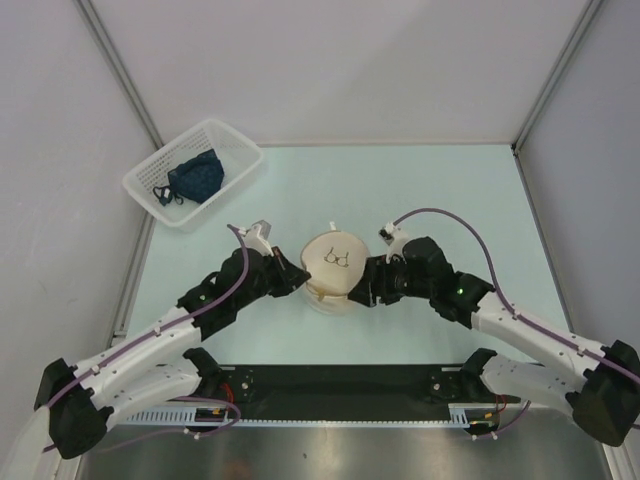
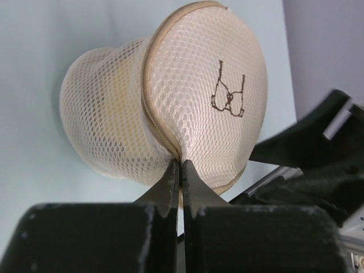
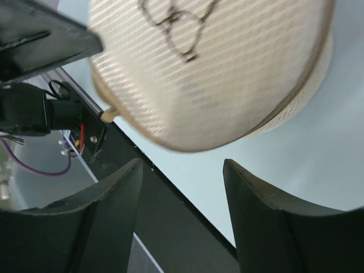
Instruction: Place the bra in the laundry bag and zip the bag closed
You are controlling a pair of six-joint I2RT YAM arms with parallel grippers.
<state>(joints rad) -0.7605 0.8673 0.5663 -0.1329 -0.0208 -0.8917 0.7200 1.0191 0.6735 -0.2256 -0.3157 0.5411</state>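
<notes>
Left tool (image 2: 181,169): shut tight on the laundry bag (image 2: 205,68), pinching the mesh at the zip seam (image 2: 153,114); judged to be an anchor so the bag cannot turn while the zip is worked
Right tool (image 3: 182,166): jaws apart with nothing between them, hovering just beside the lid's rim
Bra (image 2: 116,108): yellowish mass showing through the mesh wall, so inside the bag
Bag pose: tilted on the tabletop (image 1: 420,190), between both tools
Zip: looks closed where visible; the rest is hidden
Basket (image 1: 238,152): well apart, dark blue garment (image 1: 197,175) in it
</notes>
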